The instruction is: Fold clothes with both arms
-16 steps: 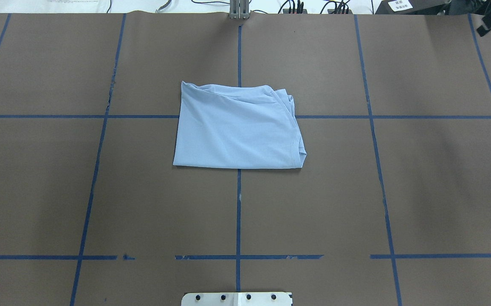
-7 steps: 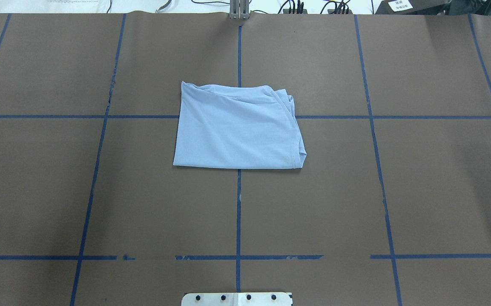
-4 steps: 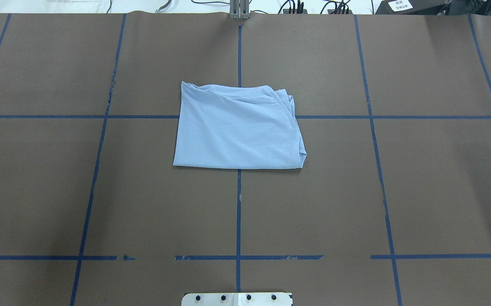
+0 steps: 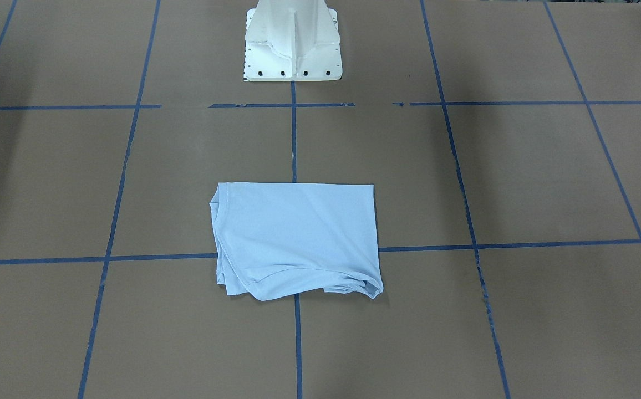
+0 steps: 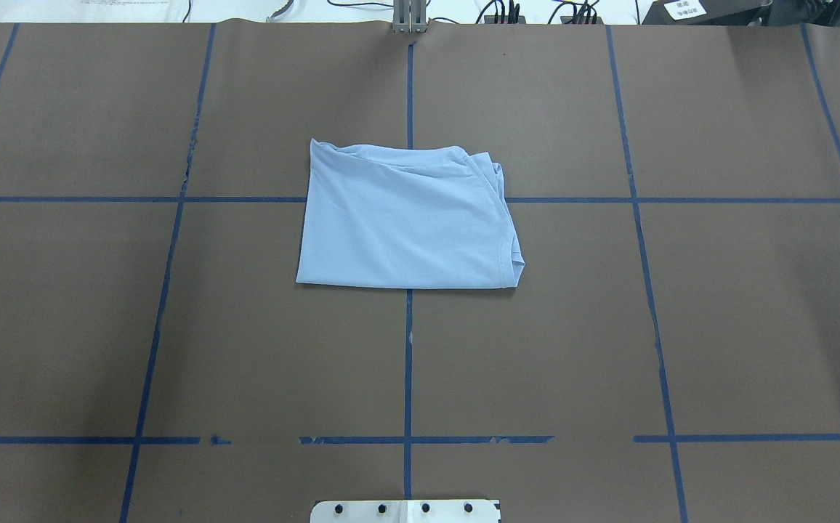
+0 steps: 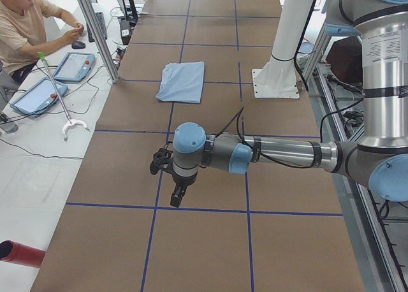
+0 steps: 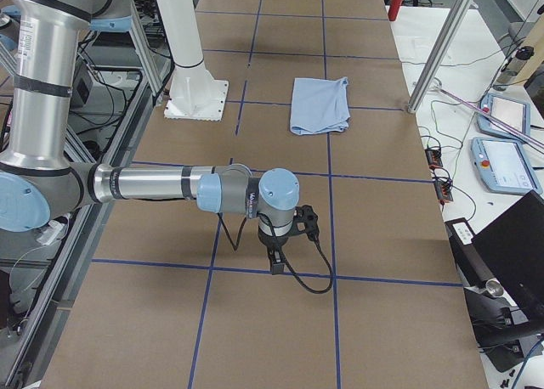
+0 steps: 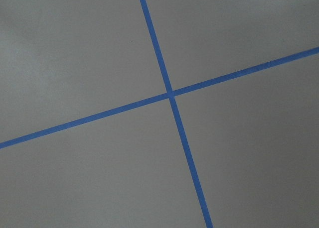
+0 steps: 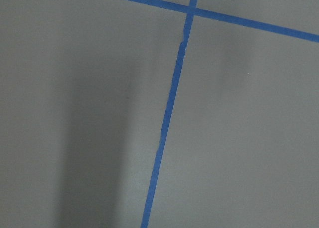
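Note:
The clothes are one light blue T-shirt (image 5: 405,218), folded into a flat rectangle at the table's middle, with bunched edges on its far and right sides. It also shows in the front-facing view (image 4: 298,238) and in both side views (image 6: 182,81) (image 7: 319,104). Nothing touches it. My left gripper (image 6: 177,193) hangs over bare table far from the shirt, seen only in the left side view, and is open. My right gripper (image 7: 276,257) hangs likewise at the other end, and is open too. Both wrist views hold only brown table and blue tape.
The brown table cover (image 5: 173,327) carries a grid of blue tape lines. The white pedestal base (image 4: 293,55) stands at the robot's edge. A seated person (image 6: 25,24) and tablets (image 6: 73,65) are beyond the far edge, by a metal post (image 6: 95,30).
The black gripper tips at the overhead view's left and top right edges have gone out of that view. The shirt has not moved.

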`<act>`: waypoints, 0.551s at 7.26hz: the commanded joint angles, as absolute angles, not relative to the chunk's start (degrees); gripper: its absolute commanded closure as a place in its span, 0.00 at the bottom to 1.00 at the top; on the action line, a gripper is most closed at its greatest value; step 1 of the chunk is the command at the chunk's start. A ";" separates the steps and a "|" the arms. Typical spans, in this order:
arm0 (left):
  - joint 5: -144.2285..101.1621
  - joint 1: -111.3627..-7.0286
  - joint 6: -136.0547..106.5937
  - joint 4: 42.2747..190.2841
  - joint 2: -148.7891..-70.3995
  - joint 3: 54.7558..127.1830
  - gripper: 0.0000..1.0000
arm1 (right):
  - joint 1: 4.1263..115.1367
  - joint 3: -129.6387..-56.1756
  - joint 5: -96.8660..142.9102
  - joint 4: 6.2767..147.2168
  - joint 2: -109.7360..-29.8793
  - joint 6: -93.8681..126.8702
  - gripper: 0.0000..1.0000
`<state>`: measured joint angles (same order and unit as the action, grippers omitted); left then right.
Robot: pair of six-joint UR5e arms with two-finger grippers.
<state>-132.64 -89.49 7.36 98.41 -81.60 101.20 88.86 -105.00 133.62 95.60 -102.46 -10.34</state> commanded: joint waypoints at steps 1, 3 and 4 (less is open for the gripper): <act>-137.71 -89.56 7.29 98.52 -80.86 98.89 0.00 | 88.86 -105.12 133.25 95.36 -102.66 -4.48 0.00; -137.81 -89.56 7.30 98.26 -80.86 98.70 0.00 | 88.86 -105.03 131.31 95.36 -102.57 -4.83 0.00; -137.81 -89.56 7.29 98.26 -80.95 98.53 0.00 | 88.86 -105.03 131.31 95.36 -102.57 -4.83 0.00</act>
<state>-137.70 -89.56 7.32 98.31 -80.90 98.76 88.86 -105.04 131.65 95.37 -102.61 -4.87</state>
